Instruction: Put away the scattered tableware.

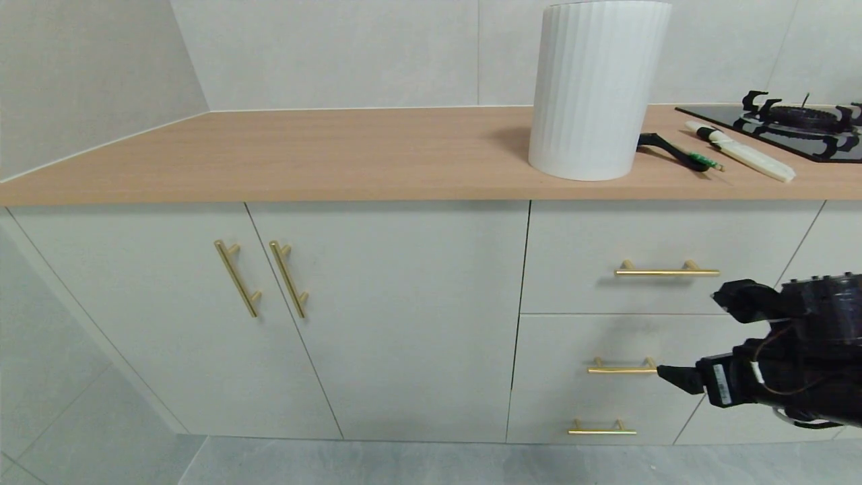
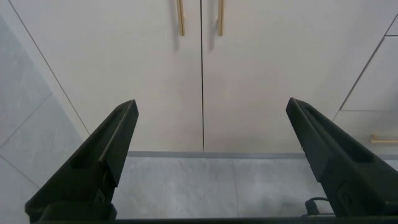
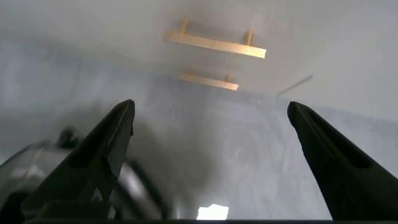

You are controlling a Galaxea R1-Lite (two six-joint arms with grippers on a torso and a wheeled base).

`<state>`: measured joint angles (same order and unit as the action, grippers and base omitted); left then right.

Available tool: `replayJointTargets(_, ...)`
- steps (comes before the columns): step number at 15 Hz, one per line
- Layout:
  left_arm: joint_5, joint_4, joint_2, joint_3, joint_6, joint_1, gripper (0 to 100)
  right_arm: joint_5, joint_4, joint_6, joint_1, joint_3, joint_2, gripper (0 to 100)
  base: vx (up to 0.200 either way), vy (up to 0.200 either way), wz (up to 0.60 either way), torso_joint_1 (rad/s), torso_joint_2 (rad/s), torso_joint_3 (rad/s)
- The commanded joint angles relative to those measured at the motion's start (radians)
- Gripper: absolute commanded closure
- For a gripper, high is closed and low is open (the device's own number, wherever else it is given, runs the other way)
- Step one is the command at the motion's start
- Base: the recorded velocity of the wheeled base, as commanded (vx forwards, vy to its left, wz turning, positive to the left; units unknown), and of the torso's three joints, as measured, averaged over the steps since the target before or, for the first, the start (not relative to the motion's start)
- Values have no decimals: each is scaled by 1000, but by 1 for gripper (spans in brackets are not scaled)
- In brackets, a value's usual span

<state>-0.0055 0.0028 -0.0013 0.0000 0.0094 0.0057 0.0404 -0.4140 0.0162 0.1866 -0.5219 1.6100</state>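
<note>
On the wooden countertop (image 1: 337,151) stands a tall white ribbed container (image 1: 592,87). Just right of it lie a black-handled utensil with a green tip (image 1: 677,153) and a long white utensil with a black band (image 1: 744,151). My right gripper (image 1: 690,333) hangs open and holds nothing, low at the right in front of the drawers, its lower finger near the middle drawer handle (image 1: 623,368). In the right wrist view the right gripper (image 3: 210,109) faces two gold drawer handles (image 3: 215,43) above the floor. My left gripper (image 2: 211,106) is open and holds nothing, facing the cabinet doors (image 2: 202,68).
A black gas hob (image 1: 794,124) sits at the counter's far right. Below are two cabinet doors with gold handles (image 1: 237,277) and three drawers at the right; the top drawer handle (image 1: 667,271) is above my right gripper. Grey tiled floor (image 1: 404,465) runs along the base.
</note>
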Motion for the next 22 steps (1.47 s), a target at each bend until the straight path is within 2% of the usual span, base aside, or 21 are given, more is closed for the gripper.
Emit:
replayJointTargets(1,-1,0,1,0,0,0,0,22,-118,-2,-6,-56,280,0,0,0,0,0,0,0)
replayJointTargets(2,-1,0,1,0,0,0,0,22,-147,-2,-6,-56,307,0,0,0,0,0,0,0)
replayJointTargets(5,1,0,1,0,-2,0,0,39,-376,-30,-9,-1,473,0,0,0,0,0,0,0)
replayJointTargets(7,1,-1,1,0,0,0,0,105,-592,-36,-7,63,551,0,0,0,0,0,0,0)
replayJointTargets(9,1,0,1,0,-2,0,0,113,-810,-33,-41,86,631,0,0,0,0,0,0,0)
replayJointTargets(10,1,0,1,0,0,0,0,116,-850,-33,-52,83,666,0,0,0,0,0,0,0)
replayJointTargets(22,1,-1,1,0,-2,0,0,167,-898,-91,-73,-21,757,0,0,0,0,0,0,0)
